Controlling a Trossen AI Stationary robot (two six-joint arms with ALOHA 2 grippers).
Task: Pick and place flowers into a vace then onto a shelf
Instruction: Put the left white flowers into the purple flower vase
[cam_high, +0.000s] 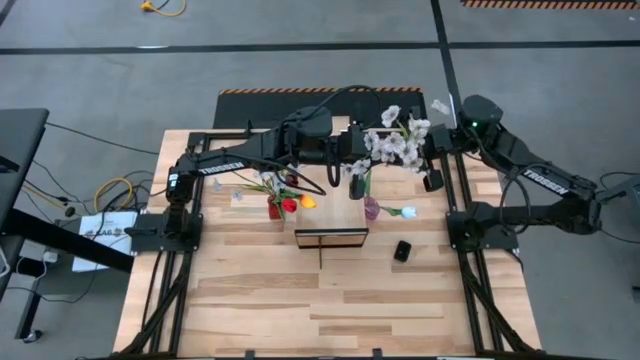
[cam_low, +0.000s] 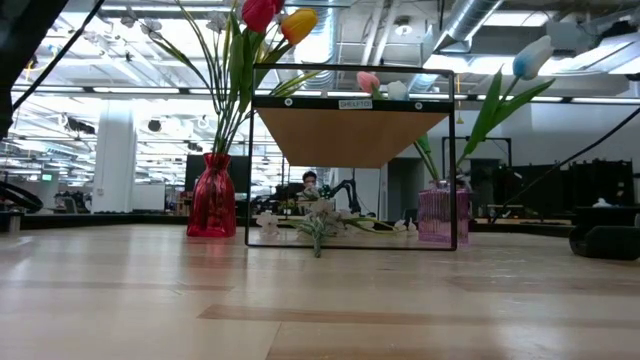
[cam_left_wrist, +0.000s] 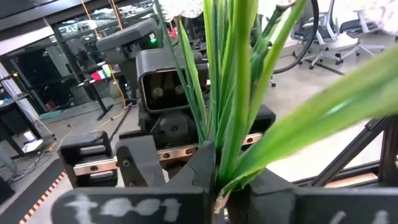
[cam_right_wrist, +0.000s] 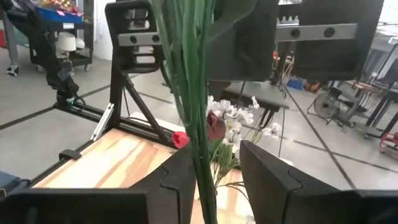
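Observation:
My left gripper (cam_high: 352, 165) is high above the table's far middle, shut on a bunch of green stems (cam_left_wrist: 227, 93) topped with pale blossoms (cam_high: 400, 140). My right gripper (cam_right_wrist: 217, 180) stands open just right of the bunch, with the stems (cam_right_wrist: 196, 93) passing between its fingers close to one of them. I cannot tell whether they touch. Below, a red vase (cam_high: 275, 208) holds red and yellow tulips (cam_low: 280, 18). A pink vase (cam_high: 371, 208) holds a white tulip (cam_high: 408, 212). The shelf (cam_high: 330, 237) stands in front of them. My left gripper pinches the bunched stems (cam_left_wrist: 219, 171) between its two fingers, below the leaves. The fingers come in level from the table's left and lie across the stems. The bunch stands roughly upright, its blossoms above the fingers, and its lower end is out of this view.
A small black object (cam_high: 402, 250) lies right of the shelf. Loose pale flowers (cam_low: 320, 225) lie on the table under the shelf's board. The black arm frames (cam_high: 170, 230) (cam_high: 480, 225) flank the work area. The table's near half is bare wood (cam_high: 330, 310).

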